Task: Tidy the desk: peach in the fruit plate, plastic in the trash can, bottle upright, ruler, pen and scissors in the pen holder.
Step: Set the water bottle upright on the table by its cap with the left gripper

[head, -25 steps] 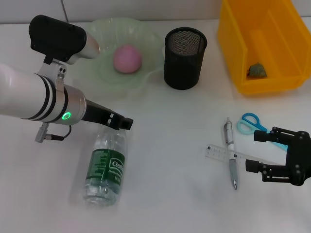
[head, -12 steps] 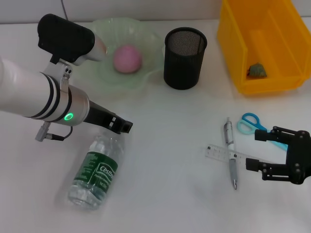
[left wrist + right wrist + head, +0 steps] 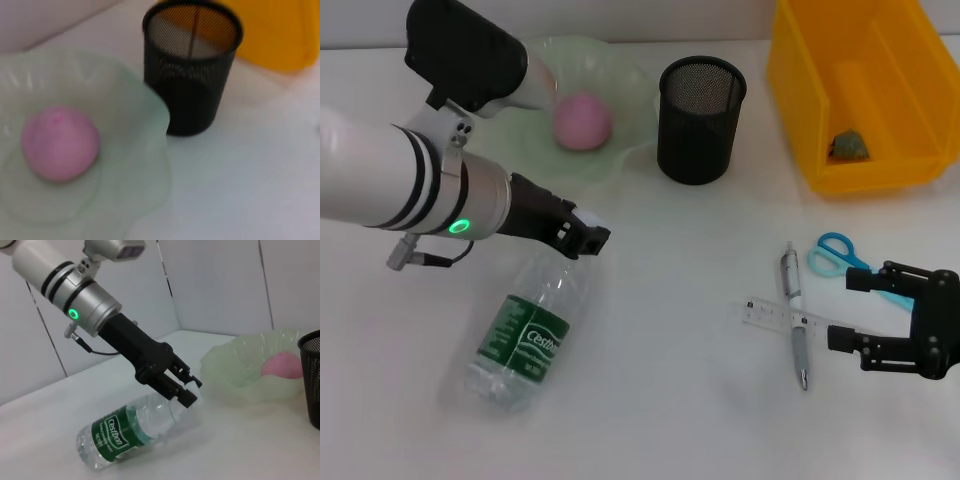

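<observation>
Lying on the white table (image 3: 660,400), clear plastic bottle with green label (image 3: 525,333), neck toward 1 o'clock, clamped at its cap in left gripper (image 3: 588,236) jaws, base still down.

A big white table (image 3: 670,300) fills the view's middle. Right at its edges stand pale gray walls (image 3: 215,285) (with thin dark lines).
</observation>
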